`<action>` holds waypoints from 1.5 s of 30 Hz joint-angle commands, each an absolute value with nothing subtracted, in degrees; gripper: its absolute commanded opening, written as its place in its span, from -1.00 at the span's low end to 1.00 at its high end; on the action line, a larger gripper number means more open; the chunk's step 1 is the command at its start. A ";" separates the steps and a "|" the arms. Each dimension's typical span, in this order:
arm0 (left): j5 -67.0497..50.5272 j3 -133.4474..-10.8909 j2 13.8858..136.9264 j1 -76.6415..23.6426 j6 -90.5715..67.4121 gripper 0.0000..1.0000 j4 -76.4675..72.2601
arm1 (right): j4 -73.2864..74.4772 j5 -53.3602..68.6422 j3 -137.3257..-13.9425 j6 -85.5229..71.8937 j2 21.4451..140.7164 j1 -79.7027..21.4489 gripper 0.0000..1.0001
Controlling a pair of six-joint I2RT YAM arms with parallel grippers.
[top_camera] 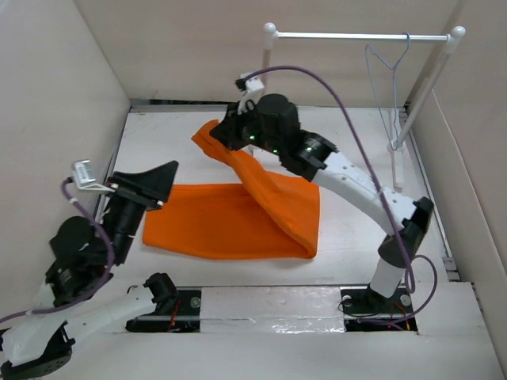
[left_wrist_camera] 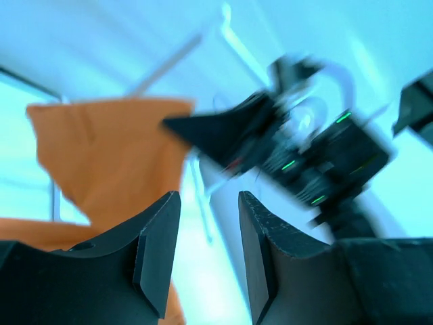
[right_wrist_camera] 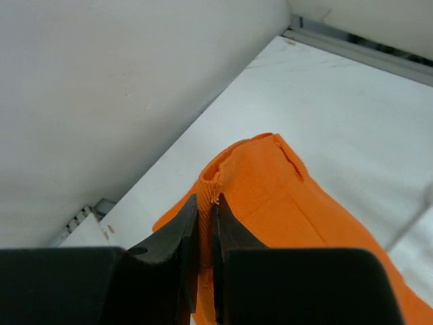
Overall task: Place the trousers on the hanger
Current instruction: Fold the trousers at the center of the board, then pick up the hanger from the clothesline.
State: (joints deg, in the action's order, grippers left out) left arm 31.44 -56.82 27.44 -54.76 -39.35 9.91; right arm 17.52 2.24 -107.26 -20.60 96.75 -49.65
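The orange trousers (top_camera: pixel 230 220) lie across the table's middle, one end lifted up and back. My right gripper (top_camera: pixel 224 136) is shut on that lifted end; in the right wrist view the cloth (right_wrist_camera: pixel 284 203) is pinched between the jaws (right_wrist_camera: pixel 206 217). My left gripper (top_camera: pixel 162 176) is open and empty above the trousers' left edge; its view shows the raised cloth (left_wrist_camera: pixel 115 152) ahead of the parted fingers (left_wrist_camera: pixel 206 223). The pale wire hanger (top_camera: pixel 388 79) hangs from the white rod at back right, far from both grippers.
The white rack (top_camera: pixel 360 36) of rod and posts stands at the back right. Beige walls (top_camera: pixel 55 103) close in the left, back and right sides. The right arm (top_camera: pixel 356 178) stretches diagonally over the table's right half.
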 commanded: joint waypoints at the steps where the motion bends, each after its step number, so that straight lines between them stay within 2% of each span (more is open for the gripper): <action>1: 38.93 -63.27 27.07 -54.67 -35.95 -0.27 20.38 | 5.29 0.53 -114.60 -22.15 102.79 -55.96 -1.00; 4: 40.95 -65.74 24.62 -54.67 -35.59 -0.27 21.27 | 1.33 0.87 -115.05 -24.34 112.01 -61.41 -1.00; 5: 41.48 -65.22 23.22 -54.67 -35.94 -0.27 21.70 | 1.06 1.31 -115.48 -24.87 114.67 -62.65 -0.85; 6: 42.35 -64.52 22.51 -54.67 -36.47 -0.26 21.97 | 0.88 1.75 -115.92 -25.40 117.31 -63.80 -0.62; 7: 42.71 -62.77 21.98 -54.67 -37.61 -0.25 21.97 | 0.70 3.93 -117.06 -25.57 122.12 -64.85 -0.04; 9: 43.50 -60.66 20.22 -54.67 -38.67 -0.24 22.15 | 0.79 6.76 -117.60 -27.06 124.79 -66.09 0.32; 10: 44.03 -59.69 19.69 -54.67 -39.89 -0.24 22.15 | -1.21 8.86 -115.42 -27.33 125.07 -66.09 0.40; 15: 46.76 -55.64 18.54 -54.67 -40.61 -0.20 21.45 | -6.94 5.98 -98.56 -26.20 112.26 -63.90 0.48; 18: 45.88 -52.13 20.56 -54.67 -41.13 -0.18 20.04 | -9.66 3.00 -83.62 -24.53 104.00 -63.19 0.39; 21: 43.35 -46.51 24.51 -54.67 -42.36 -0.16 16.80 | -10.98 -3.67 -68.63 -23.56 92.75 -62.14 -0.09; 22: 42.37 -45.10 25.74 -54.67 -42.62 -0.15 15.83 | -10.90 -7.08 -65.07 -23.64 87.68 -62.14 -0.53; 23: 41.41 -41.78 28.45 -54.67 -42.97 -0.15 14.52 | -10.46 -7.99 -61.91 -23.90 85.28 -61.36 -0.74; 25: 38.94 -38.16 31.54 -54.67 -43.86 -0.15 10.04 | -10.20 -9.31 -52.79 -24.61 78.27 -60.65 -1.00; 28: 35.34 -31.57 39.35 -54.67 -45.17 -0.15 2.57 | -6.79 -14.82 -44.16 -25.31 69.03 -60.12 -1.00; 29: 33.07 -29.38 43.81 -53.97 -45.35 -0.15 -1.19 | -5.72 -16.33 -43.08 -24.27 61.51 -60.12 -1.00; 32: 29.54 -27.08 51.12 -53.96 -45.53 -0.25 -6.84 | 1.03 -20.20 -44.80 -19.97 50.66 -59.59 -1.00; 33: 26.75 -26.90 52.28 -53.96 -44.66 -0.50 -10.51 | 4.10 -21.35 -46.56 -17.34 45.14 -57.76 -1.00; 35: 24.09 -27.24 54.74 -53.96 -40.98 -0.96 -14.74 | 12.45 -24.51 -53.39 -14.43 41.41 -55.21 -1.00; 39: 24.43 -29.97 57.21 -56.78 -36.23 -1.00 -18.00 | 22.93 -26.36 -65.09 -8.19 38.59 -44.85 -1.00; 41: 23.21 -31.54 58.96 -56.78 -34.90 -1.00 -19.50 | 23.55 -28.81 -67.84 -6.51 38.84 -38.69 -0.58; 42: 22.33 -32.25 59.58 -56.78 -33.50 -1.00 -20.56 | 23.64 -30.13 -70.20 -5.02 39.46 -36.76 -0.29; 43: 22.06 -32.95 60.37 -56.78 -32.70 -1.00 -20.74 | 22.95 -31.63 -71.09 -4.23 41.46 -32.82 0.33; 44: 21.89 -34.53 61.95 -56.78 -32.00 -1.00 -20.74 | 22.16 -32.68 -71.80 -2.91 42.88 -30.43 0.52; 45: 21.45 -35.41 62.66 -56.78 -31.21 -1.00 -20.39 | 21.71 -32.09 -72.76 -1.33 44.54 -27.71 0.60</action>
